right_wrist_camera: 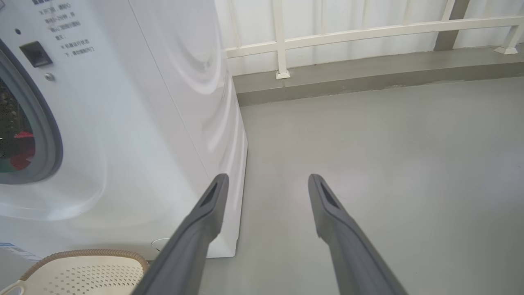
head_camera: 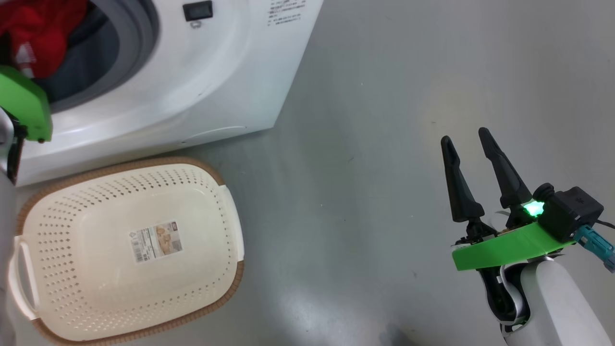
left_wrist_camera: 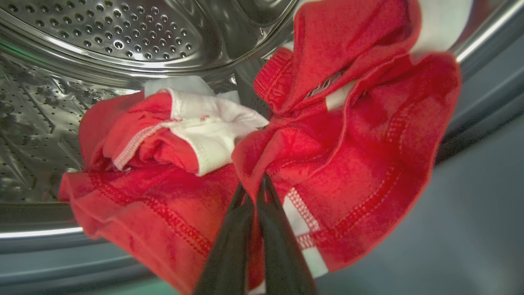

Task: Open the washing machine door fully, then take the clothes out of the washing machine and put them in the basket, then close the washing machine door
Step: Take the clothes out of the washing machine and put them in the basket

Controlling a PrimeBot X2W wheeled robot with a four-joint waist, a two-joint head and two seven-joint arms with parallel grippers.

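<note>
Closest to us in the left wrist view, the left gripper (left_wrist_camera: 256, 185) has its two dark fingers pressed together, with a fold of bright red cloth pinched between them. That fold belongs to the clothes (left_wrist_camera: 352, 164), a rumpled heap of red garments with white stripes, white stitching and a white panel, lying at the mouth of the steel drum (left_wrist_camera: 102, 32) of the washing machine (head_camera: 192, 86). We see a small tag (left_wrist_camera: 325, 85) in the upper red fold, its print too blurred to read. On the machine's white front, right of the grey gasket (head_camera: 139, 38), sit a dark rectangular socket (head_camera: 197, 10) and several lines of small dark print (head_camera: 287, 12) that we cannot read; a blue label (right_wrist_camera: 14, 249) at the lower front corner is likewise illegible. On the grey floor (head_camera: 375, 144), just in front of the machine, stands the basket (head_camera: 53, 226), cream and perforated with a brown woven-look rim. A sticker (head_camera: 156, 241) with a barcode and a picture lies on its inside bottom, wording too small to make out. Far to the right, the right gripper (head_camera: 465, 135) hangs over the floor, fingers spread wide, holding nothing.
</note>
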